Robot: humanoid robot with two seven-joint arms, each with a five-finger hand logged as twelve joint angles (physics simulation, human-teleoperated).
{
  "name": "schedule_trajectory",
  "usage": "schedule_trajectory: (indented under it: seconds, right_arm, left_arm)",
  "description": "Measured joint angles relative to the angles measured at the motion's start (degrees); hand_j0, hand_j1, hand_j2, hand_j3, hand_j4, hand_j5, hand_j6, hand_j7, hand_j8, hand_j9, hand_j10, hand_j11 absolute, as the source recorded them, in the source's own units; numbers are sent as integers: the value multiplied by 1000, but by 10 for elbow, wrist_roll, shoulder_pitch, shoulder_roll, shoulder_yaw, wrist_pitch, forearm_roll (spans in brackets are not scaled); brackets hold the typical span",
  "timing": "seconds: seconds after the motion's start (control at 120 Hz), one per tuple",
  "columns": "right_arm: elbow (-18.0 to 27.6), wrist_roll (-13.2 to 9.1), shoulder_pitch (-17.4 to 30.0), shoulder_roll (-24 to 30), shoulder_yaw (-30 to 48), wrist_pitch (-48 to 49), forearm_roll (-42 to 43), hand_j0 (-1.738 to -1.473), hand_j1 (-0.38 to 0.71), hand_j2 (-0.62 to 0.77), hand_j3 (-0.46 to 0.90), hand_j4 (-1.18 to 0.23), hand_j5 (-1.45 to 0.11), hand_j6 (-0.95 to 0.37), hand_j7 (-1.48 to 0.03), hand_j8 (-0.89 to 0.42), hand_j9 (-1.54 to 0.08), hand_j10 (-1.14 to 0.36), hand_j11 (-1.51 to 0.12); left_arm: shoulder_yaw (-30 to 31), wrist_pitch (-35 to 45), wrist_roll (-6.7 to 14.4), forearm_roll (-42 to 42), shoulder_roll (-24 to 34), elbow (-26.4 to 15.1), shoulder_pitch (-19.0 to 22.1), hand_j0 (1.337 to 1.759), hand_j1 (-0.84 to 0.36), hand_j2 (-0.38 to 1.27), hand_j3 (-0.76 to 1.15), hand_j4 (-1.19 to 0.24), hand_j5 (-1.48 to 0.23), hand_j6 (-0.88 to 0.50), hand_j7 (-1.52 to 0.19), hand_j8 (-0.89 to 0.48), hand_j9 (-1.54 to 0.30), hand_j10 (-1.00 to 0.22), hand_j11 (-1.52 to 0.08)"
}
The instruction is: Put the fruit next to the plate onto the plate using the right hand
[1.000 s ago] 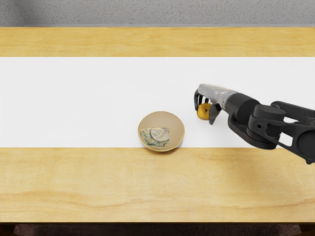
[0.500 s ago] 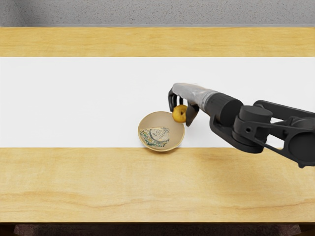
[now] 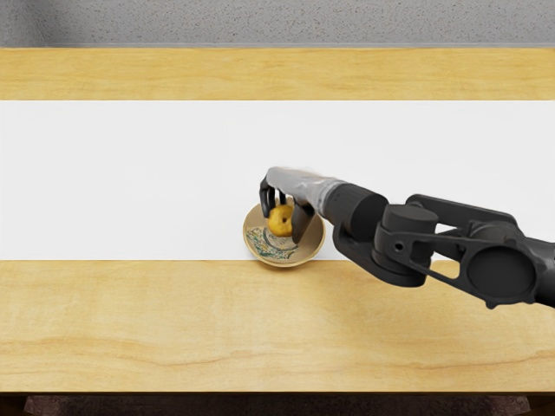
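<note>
From where I stand, the dark-fingered right robot hand, on its black jointed arm reaching in from the right edge of the surface, hangs directly over the small round tan plate with the patterned centre. Its fingers are curled down around the small round yellow fruit, one on each side that I can make out, so the grip looks closed and firm. The plate sits about midway along the pale wooden surface, right at the near edge of the white strip that runs across it. The fruit is above the far half of the plate, within its rim (whether it already rests on the plate or is just clear of it, I cannot tell from this angle). The step in hand looks to be the set-down. To do it well I would lower the fruit until it bears on the plate, a little nearer the centre if there is room, then let the fingers part slowly and evenly so nothing nudges it sideways, since a round fruit will roll at the least push. The robot hand should then lift straight up, clear of the rim, before drawing off to the right.
</note>
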State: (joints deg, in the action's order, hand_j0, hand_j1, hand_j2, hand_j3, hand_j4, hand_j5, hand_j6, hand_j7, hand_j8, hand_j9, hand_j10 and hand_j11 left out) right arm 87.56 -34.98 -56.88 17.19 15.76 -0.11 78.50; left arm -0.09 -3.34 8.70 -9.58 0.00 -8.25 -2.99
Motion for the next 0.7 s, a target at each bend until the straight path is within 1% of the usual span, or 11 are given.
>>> schedule_trajectory:
  seconds: [0.067,0.1,0.192,0.308,0.408,0.483,0.7]
  right_arm:
    - [-1,0,3,-1,0,0,1,-1655,99,231,1,-804,-1122,-563,-1074,-527,-1138,-795,-1144]
    - [-1,0,3,-2,0,-1,2,-1655,104,213,0,-756,-1052,-567,-1009,-527,-1067,-748,-1072]
    - [-1,0,5,-2,2,-3,3,-1656,100,119,0,-618,-847,-498,-820,-471,-857,-613,-860]
    - [0,0,6,1,6,-4,2,-1657,32,47,0,-456,-618,-388,-602,-373,-623,-453,-625]
    - [1,0,6,1,7,-4,2,-1657,-15,13,0,-364,-488,-323,-478,-313,-491,-362,-492]
    - [4,0,6,5,12,-2,-7,-1658,-72,2,0,-291,-387,-262,-381,-256,-390,-289,-390]
    - [35,0,8,60,43,18,-71,-1658,-223,-4,0,-128,-168,-119,-166,-116,-169,-127,-169]
  left_arm:
    - [0,0,0,0,0,0,0,1658,326,4,0,-20,-25,-20,-25,-20,-25,-20,-25]
    - [0,0,0,0,0,0,0,1658,326,4,0,-20,-25,-20,-25,-20,-25,-20,-25]
    - [0,0,0,0,0,0,0,1658,326,4,0,-20,-26,-20,-26,-20,-26,-20,-26]
    - [0,0,0,0,0,0,0,1658,325,4,0,-20,-26,-20,-26,-20,-26,-20,-26]
    - [0,0,0,0,0,0,0,1658,325,4,0,-20,-26,-20,-26,-20,-26,-20,-26]
    - [0,0,0,0,0,0,0,1658,325,4,0,-20,-26,-20,-26,-20,-26,-20,-26]
    - [0,0,0,0,0,0,0,1658,325,4,0,-20,-26,-20,-26,-20,-26,-20,-26]
